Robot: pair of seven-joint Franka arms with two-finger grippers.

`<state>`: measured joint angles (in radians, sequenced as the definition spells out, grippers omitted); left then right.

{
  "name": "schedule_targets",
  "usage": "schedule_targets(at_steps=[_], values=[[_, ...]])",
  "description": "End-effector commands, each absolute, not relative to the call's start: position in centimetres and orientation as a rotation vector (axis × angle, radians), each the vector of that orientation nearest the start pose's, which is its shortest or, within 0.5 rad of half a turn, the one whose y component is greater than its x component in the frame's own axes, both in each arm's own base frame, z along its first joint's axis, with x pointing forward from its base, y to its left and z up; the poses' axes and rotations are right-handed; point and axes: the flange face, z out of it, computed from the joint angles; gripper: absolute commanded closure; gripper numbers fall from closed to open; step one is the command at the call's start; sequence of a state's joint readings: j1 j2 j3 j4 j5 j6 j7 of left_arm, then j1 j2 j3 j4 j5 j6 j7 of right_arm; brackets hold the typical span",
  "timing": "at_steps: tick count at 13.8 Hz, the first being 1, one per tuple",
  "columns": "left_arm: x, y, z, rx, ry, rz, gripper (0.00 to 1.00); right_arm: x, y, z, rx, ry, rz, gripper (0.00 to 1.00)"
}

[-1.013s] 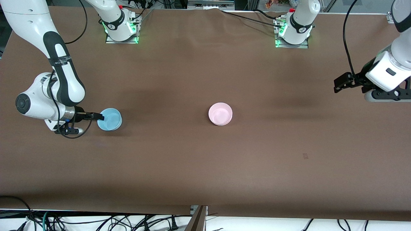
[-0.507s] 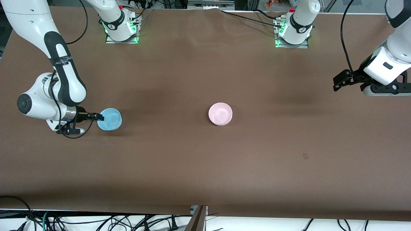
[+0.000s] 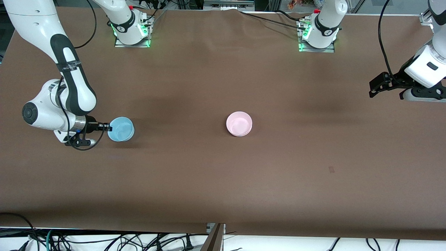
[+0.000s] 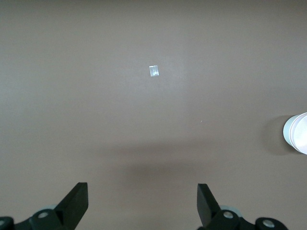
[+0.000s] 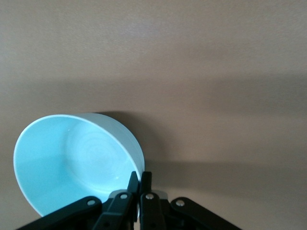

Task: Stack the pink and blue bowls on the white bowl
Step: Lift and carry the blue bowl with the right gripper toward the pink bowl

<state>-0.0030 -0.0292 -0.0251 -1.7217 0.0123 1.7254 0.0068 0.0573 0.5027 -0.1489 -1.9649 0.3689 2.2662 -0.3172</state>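
Observation:
The light blue bowl (image 3: pixel 122 129) sits at the right arm's end of the table. My right gripper (image 3: pixel 108 128) is shut on its rim. In the right wrist view the blue bowl (image 5: pixel 72 163) looks tilted, with the right gripper (image 5: pixel 139 178) pinching its wall. The pink bowl (image 3: pixel 239 123) rests mid-table. A second pale rim (image 3: pixel 243 134) under its near edge is all that shows of the white bowl. My left gripper (image 3: pixel 373 90) hangs open over the left arm's end of the table. The left gripper (image 4: pixel 142 189) holds nothing, and a pale bowl (image 4: pixel 298 133) shows at that view's edge.
A small patch of tape (image 3: pixel 331 169) lies on the brown table cover, nearer the front camera than the pink bowl; the tape (image 4: pixel 153 71) also shows in the left wrist view. Cables hang along the table's front edge (image 3: pixel 223 232).
My right gripper has shut on the blue bowl's rim, and the bowl has shifted slightly toward the table's middle. The left arm has drawn back toward its own end.

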Motion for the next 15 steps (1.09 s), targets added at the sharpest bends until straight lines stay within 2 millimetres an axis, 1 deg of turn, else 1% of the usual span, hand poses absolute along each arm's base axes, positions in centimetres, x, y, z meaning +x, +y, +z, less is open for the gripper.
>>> schedule_targets(at_steps=[1, 2, 4, 5, 6, 7, 8, 10, 12, 13, 15], values=[[55.8, -1.8, 59.1, -3.137, 0.092, -0.008, 0.0, 59.3, -3.9, 21.7, -2.87, 0.047, 0.187, 1.0], [55.5, -1.9, 58.8, -3.128, 0.09, 0.031, 0.0, 59.9, -3.2, 22.6, -2.865, 0.021, 0.166, 1.0], [55.6, -2.4, 58.7, -3.112, 0.089, 0.04, 0.0, 61.9, -0.8, 25.7, -2.825, -0.056, 0.178, 1.0], [55.8, -2.5, 58.7, -3.112, 0.094, 0.04, 0.0, 62.5, 0.9, 26.6, -2.801, -0.086, 0.2, 1.0], [55.8, -2.5, 58.9, -3.11, 0.096, 0.035, 0.0, 62.8, 2.8, 26.9, -2.786, -0.121, 0.199, 1.0], [55.8, -2.5, 58.8, -3.11, 0.099, 0.035, 0.0, 62.8, 5.1, 27.2, -2.758, -0.126, 0.196, 1.0], [55.8, -2.7, 58.7, -3.11, 0.104, 0.042, 0.0, 63.1, 7.1, 27.8, -2.728, -0.085, 0.192, 1.0], [55.7, -3.4, 58.8, -3.109, 0.123, 0.039, 0.0, 63.0, 12.4, 28.8, -2.709, -0.017, 0.216, 1.0], [55.7, -3.4, 58.7, -3.108, 0.12, 0.042, 0.0, 62.5, 18.1, 29.9, -2.708, 0.057, 0.22, 1.0], [55.7, -3.3, 58.8, -3.108, 0.12, 0.039, 0.0, 61.9, 20.8, 30.2, -2.713, 0.087, 0.224, 1.0], [55.8, -3.0, 58.9, -3.108, 0.113, 0.037, 0.0, 61.0, 25.7, 31.0, -2.717, 0.148, 0.196, 1.0]])
